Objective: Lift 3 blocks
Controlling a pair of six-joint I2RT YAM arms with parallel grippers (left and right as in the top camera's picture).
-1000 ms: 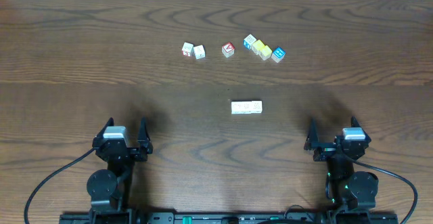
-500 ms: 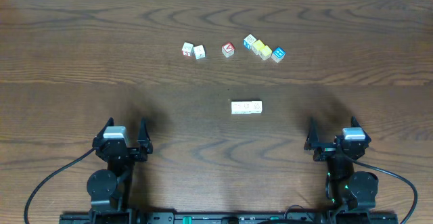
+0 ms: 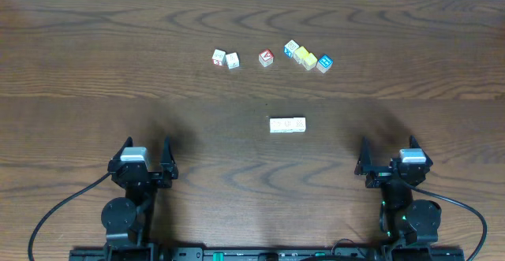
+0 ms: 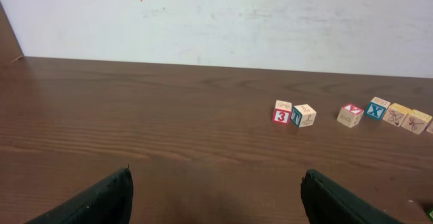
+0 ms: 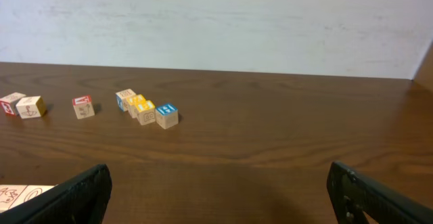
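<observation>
Dark wooden tabletop (image 3: 79, 80) runs back to a pale wall (image 4: 270, 14). Well left of the row of three small cream-white wooden cubes (image 3: 287, 124), the left gripper (image 3: 147, 152) stands wide open and empty. Beyond the row lie stray red-, yellow- and blue-faced cubes (image 3: 308, 56). Well right of it the right gripper (image 3: 388, 157) gapes too, holding nothing. Clipping one end could scatter the touching cubes; squeezing the row lengthwise could buckle it or drop the middle one.
</observation>
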